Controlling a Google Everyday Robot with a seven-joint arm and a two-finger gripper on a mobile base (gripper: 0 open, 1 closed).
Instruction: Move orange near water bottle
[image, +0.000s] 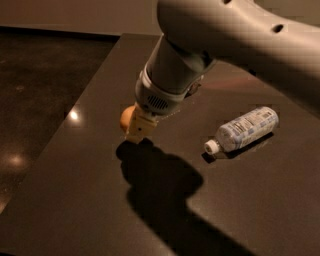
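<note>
Gripper (140, 131): low over the dark table (70, 200), seemingly clamped on the orange (126, 118) to carry it.
Labelled bottle (248, 129): lying well apart.

Count for you: one orange (125, 116), left of centre. One bottle (247, 129) in view, the white-and-grey label type, lying on its side at right, with one white cap (211, 147) on it. One arm (225, 35), coming in from the far right. One gripper (139, 131), left of centre, closed around that single orange. One dark table (75, 210) under all of it.
</note>
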